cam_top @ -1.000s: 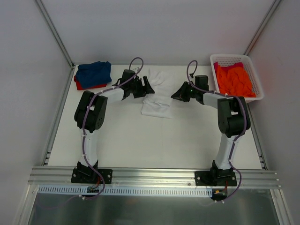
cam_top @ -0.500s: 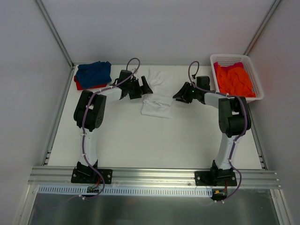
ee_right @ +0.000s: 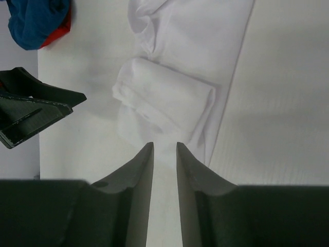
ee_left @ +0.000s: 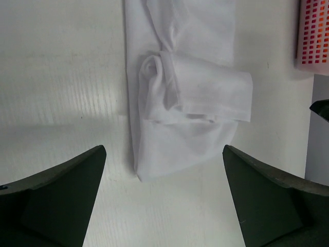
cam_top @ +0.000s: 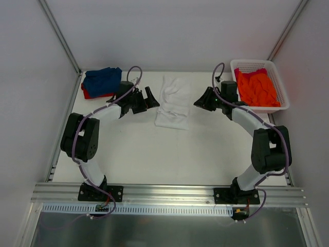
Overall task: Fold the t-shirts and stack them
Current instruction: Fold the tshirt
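Two grippers hung on either side of the white t-shirt [cam_top: 172, 103], neither touching it; the left gripper [cam_top: 146, 100] had its jaws spread wide and empty; the right gripper [cam_top: 200, 103] showed only a narrow gap between its fingers [ee_right: 139, 175], with nothing in it; the white t-shirt lay partly folded, one end rolled over, at the middle rear of the table [cam_top: 154, 149]; a blue t-shirt [cam_top: 103, 80] sat on a red t-shirt [cam_top: 90, 95] in the rear left corner; an orange t-shirt [cam_top: 259, 88] filled the basket [cam_top: 241, 63] at rear right.
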